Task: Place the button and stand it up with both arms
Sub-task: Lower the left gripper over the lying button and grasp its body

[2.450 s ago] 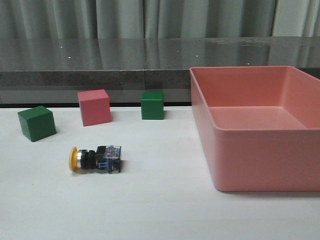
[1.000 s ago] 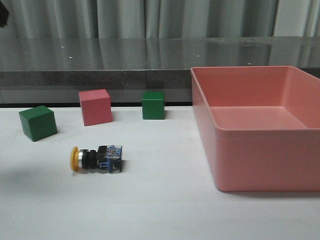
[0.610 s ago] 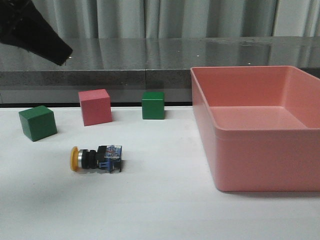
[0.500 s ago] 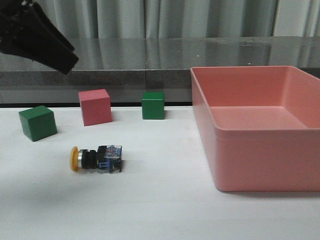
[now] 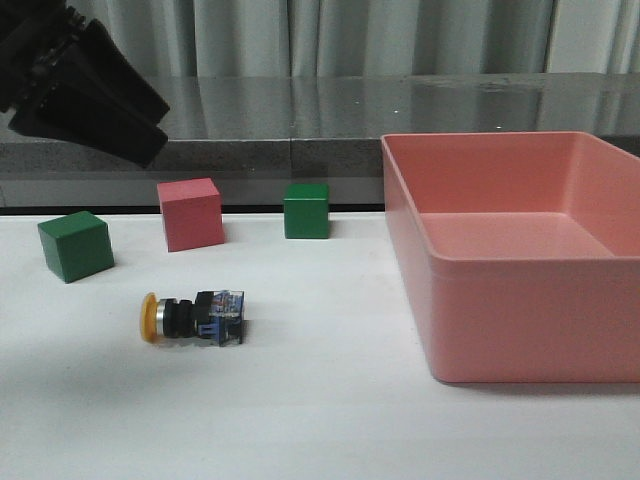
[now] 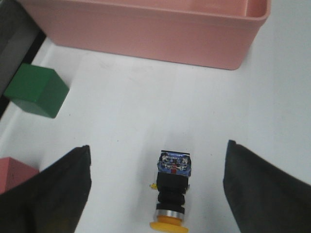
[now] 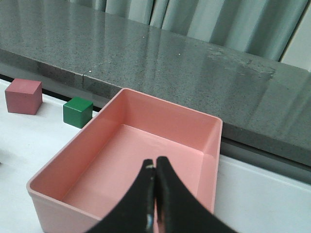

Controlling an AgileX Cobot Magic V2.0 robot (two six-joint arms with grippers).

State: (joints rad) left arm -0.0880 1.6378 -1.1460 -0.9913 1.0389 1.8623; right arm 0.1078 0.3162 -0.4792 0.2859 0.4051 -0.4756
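Yellow-capped button (image 5: 192, 317) sideways below left gripper (image 6: 155, 189)

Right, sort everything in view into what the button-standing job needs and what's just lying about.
Needed:
yellow-capped push-button with black body and blue-clear base, lying on its side
open left hand
shut right hand

Lying about:
two green cubes
pink cube
large pink plastic bin
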